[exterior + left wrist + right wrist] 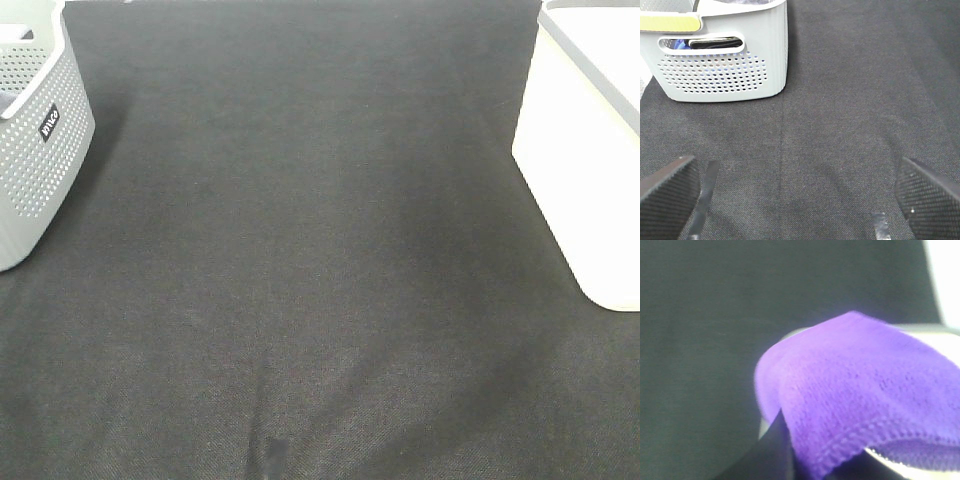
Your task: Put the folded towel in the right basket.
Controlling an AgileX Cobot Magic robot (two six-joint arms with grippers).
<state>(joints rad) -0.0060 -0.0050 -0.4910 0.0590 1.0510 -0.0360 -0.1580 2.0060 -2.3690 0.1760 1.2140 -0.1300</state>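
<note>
Dark woven table cover [300, 250] fills nearly the whole overhead frame; faint creases at lower centre.

White basket [570, 180]: upper right corner of the overhead frame, smooth plain wall, cut off by the right edge. This is the right-hand basket.

Grey basket [40, 170]: upper left corner of the overhead frame, wall perforated with small holes. The left wrist view shows dark items through its handle slot and a yellow-green strip [670, 22] along its rim.

Purple towel [860, 390]: seen only in the right wrist view, very close to the lens and blurred, stitched hem showing. It is up off the dark cover, which lies behind it, and it is not in either basket.

Right gripper [820, 460]: clamped on the purple towel. Cloth drapes over the fingertips and hides them. Two dark fingers show, pressed against the lower fold.

Left gripper [800, 200]: fingers [670, 195] spread wide with nothing between them, bare cover underneath, grey basket well ahead of it.

Small black label [48, 122] with white lettering on the grey basket wall; too small to read.
</note>
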